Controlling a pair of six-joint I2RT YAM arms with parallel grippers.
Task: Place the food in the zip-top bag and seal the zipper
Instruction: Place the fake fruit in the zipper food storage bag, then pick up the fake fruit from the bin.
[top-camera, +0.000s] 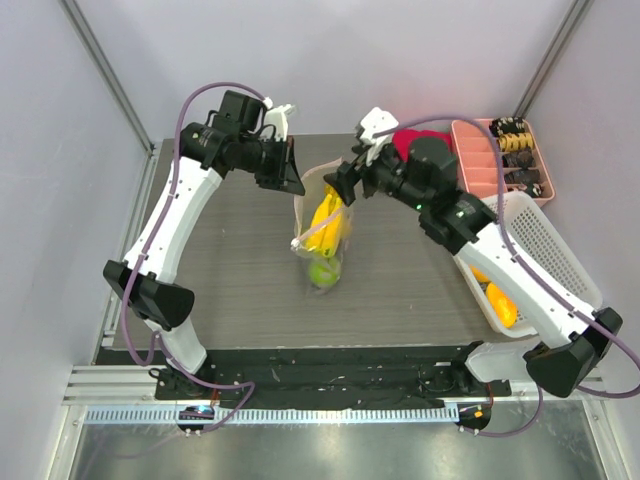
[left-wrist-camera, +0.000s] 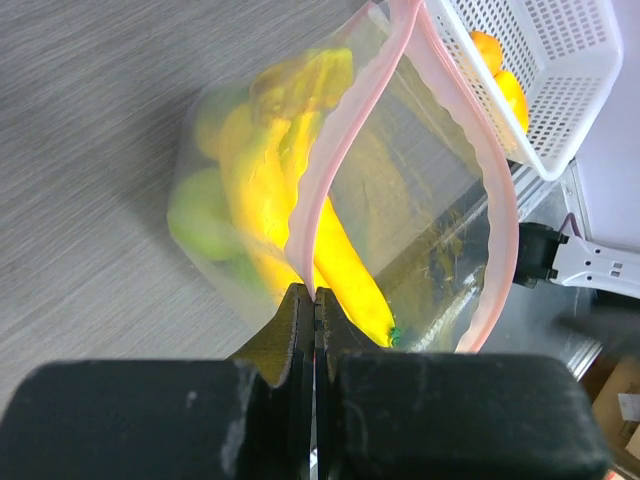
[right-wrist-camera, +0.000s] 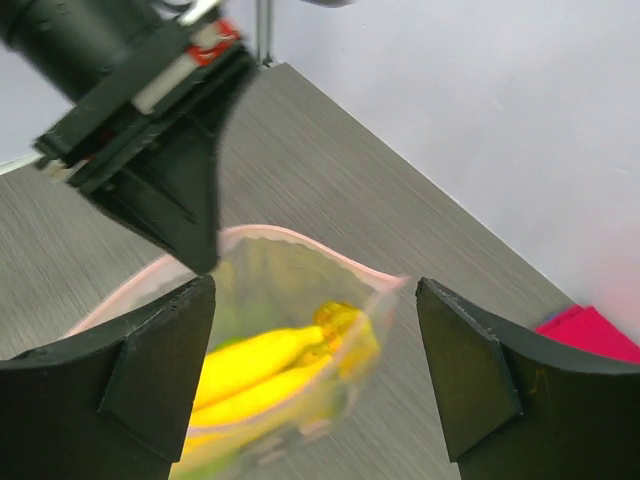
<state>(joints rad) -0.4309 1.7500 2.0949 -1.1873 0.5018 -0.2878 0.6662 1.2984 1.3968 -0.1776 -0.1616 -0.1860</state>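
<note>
The clear zip-top bag (top-camera: 322, 235) hangs above the middle of the table with its mouth open. My left gripper (top-camera: 293, 180) is shut on the pink zipper (left-wrist-camera: 340, 150) strip at the bag's left edge, and its jaws (left-wrist-camera: 315, 293) are pressed together on it. Inside lie yellow bananas (left-wrist-camera: 300, 200) and round green fruit (left-wrist-camera: 195, 215). My right gripper (right-wrist-camera: 315, 300) stands open just above the bag's mouth, one finger to each side, with nothing between them. The bananas (right-wrist-camera: 270, 365) show below it.
A white mesh basket (top-camera: 545, 245) stands at the right with oranges (top-camera: 500, 303) in it. A pink compartment tray (top-camera: 490, 160) and a red item (top-camera: 410, 140) sit at the back right.
</note>
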